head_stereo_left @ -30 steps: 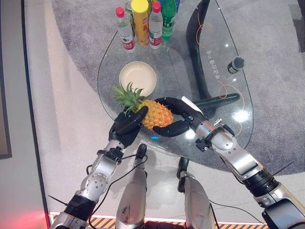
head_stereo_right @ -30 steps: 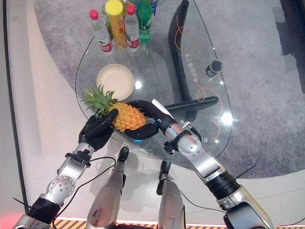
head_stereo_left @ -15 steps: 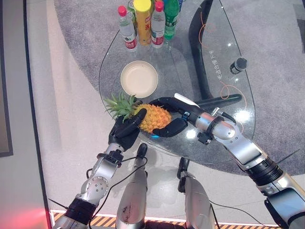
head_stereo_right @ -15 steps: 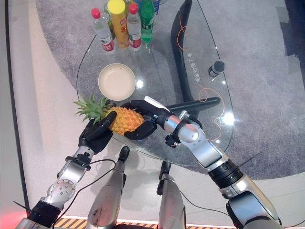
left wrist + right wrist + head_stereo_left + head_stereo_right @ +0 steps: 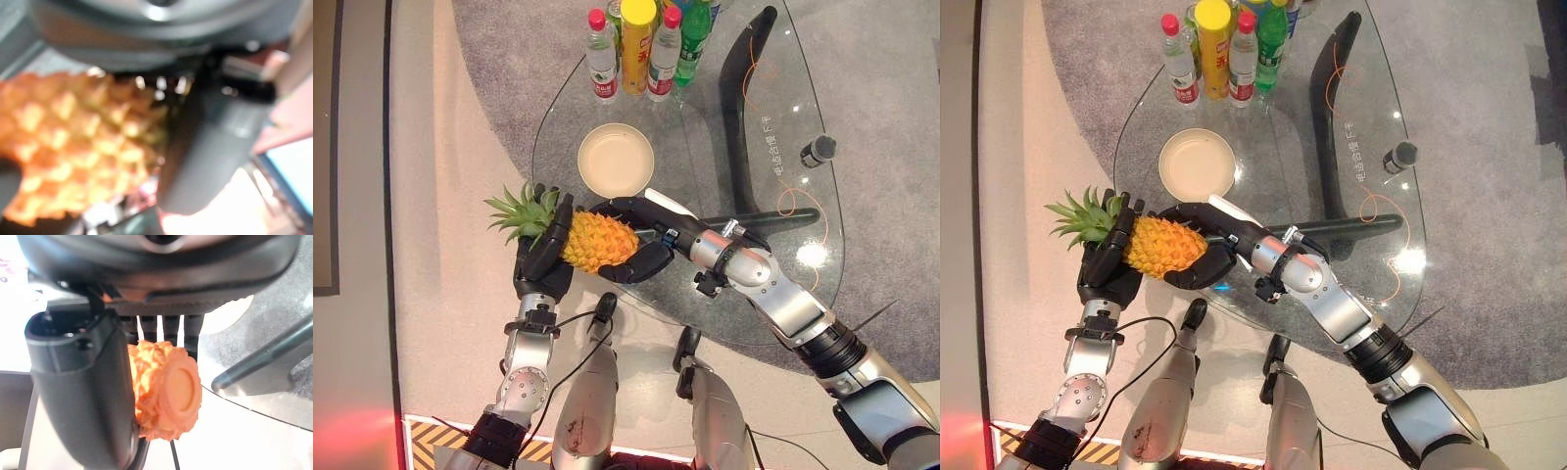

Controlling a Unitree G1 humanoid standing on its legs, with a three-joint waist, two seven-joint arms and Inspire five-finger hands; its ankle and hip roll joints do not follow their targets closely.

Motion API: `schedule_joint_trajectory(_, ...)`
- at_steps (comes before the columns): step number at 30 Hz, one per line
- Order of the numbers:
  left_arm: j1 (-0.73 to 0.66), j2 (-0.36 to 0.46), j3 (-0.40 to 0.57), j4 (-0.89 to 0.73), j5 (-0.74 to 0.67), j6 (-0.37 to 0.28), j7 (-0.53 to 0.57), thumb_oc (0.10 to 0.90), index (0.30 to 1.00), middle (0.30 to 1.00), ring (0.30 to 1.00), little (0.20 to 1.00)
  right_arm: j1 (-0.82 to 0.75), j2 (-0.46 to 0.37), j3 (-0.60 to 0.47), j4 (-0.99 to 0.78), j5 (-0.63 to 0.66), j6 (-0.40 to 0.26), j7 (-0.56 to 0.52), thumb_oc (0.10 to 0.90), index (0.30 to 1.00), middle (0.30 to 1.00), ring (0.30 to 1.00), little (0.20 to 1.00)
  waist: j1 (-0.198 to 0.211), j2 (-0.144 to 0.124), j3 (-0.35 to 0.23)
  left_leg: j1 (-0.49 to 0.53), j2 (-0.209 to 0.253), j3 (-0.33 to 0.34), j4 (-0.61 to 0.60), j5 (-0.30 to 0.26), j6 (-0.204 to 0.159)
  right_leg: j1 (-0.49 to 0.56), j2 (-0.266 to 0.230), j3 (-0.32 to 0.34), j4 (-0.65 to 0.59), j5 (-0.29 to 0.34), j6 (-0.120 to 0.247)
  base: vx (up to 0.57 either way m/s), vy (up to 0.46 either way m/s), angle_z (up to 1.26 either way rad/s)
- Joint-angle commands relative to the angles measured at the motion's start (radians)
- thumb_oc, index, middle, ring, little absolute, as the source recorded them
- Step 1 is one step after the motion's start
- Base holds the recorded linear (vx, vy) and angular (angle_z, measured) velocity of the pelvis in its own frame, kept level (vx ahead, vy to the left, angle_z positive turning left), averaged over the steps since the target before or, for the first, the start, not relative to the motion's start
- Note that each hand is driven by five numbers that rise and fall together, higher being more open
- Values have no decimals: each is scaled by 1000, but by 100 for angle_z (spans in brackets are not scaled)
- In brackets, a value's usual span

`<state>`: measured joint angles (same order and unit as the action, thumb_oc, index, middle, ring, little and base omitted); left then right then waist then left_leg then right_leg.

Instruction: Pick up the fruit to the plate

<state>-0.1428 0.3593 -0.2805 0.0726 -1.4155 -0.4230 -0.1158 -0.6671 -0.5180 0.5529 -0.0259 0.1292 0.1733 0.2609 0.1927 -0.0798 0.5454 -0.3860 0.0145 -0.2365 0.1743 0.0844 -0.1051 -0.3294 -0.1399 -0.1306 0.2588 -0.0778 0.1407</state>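
In the left eye view the pineapple lies sideways at the near-left edge of the glass table, clamped between both hands: the left hand curls round its crown end, the right hand wraps the body from the other side, thumb underneath. The cream plate sits just beyond it, bare, with bottles standing at the far edge. The fruit is likely heavy, stiff and rough-skinned, so it should not slip easily; the body gives a better hold than the spiky leaves. The right eye view shows the same as the other: the leafy crown juts out past the table edge over the floor. The left wrist view brings only the scaled skin close, with a dark finger laid against it. The right wrist view alone reveals the round cut base, held between thumb and fingers.
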Motion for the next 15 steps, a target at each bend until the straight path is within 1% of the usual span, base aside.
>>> schedule_joint_trajectory(1,-161,-7,92,-298,60,-103,-74,306,476,476,476,406,-25,69,157,-134,36,-90,65,100,300,300,300,200,16,-65,-25,35,-127,12,74,-151,96,47,118,12,-87,74,-49,0,0,0)
schedule_joint_trajectory(2,-159,-6,94,-298,60,-108,-79,100,300,300,300,200,-26,71,157,-133,35,-90,64,100,300,300,300,200,18,-66,-25,34,-127,11,73,-151,96,46,118,11,-87,74,-49,0,0,0)
schedule_joint_trajectory(15,-155,-9,127,-298,39,-156,-108,100,300,300,300,200,-15,91,154,-128,29,-94,50,100,300,300,300,200,27,-86,-25,35,-123,11,65,-156,95,51,117,-6,-98,79,-46,0,0,0)
